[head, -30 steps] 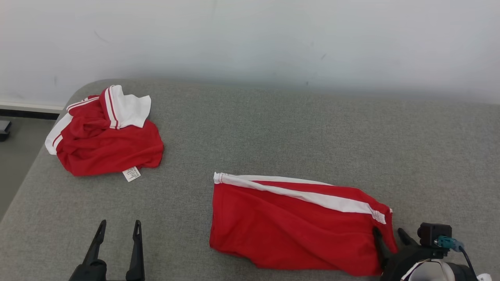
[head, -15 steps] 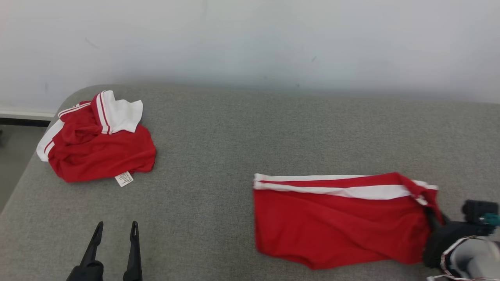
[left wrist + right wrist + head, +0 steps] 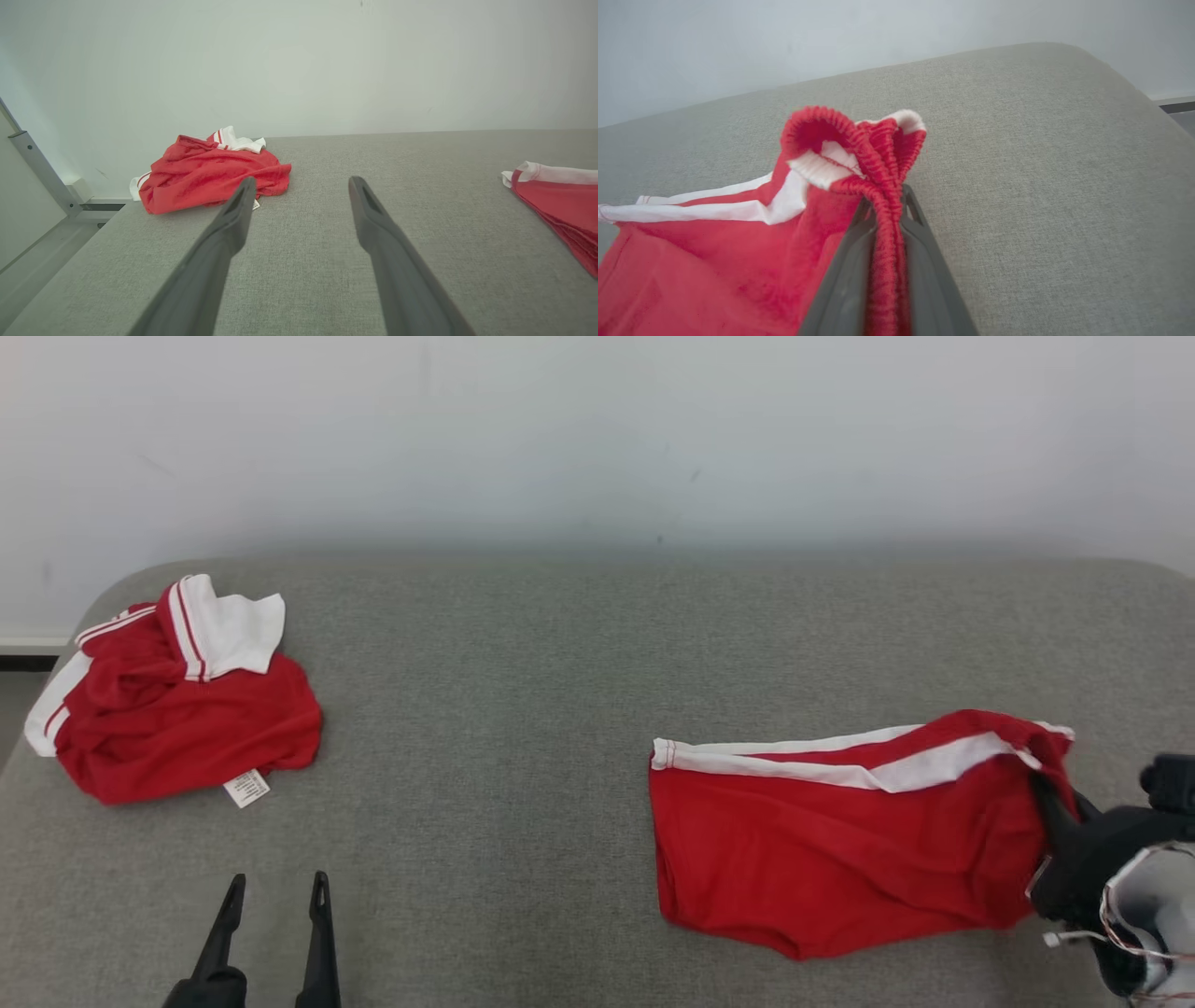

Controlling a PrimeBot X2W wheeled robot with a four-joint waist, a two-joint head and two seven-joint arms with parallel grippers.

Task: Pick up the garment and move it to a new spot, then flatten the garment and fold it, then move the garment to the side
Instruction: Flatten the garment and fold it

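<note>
Shorts (image 3: pixel 840 845) dragged rightward; right gripper (image 3: pixel 887 210) clamped on waistband (image 3: pixel 845 128); left gripper (image 3: pixel 275 887) wide open.

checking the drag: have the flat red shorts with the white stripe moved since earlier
Yes, rightward: the gap between the red shorts and the crumpled red and white garment has widened.

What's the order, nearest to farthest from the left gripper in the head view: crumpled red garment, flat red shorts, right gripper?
From the left gripper:
1. crumpled red garment, just beyond it, far left.
2. flat red shorts, off to the right.
3. right gripper, clamped on the shorts' far right end.
</note>
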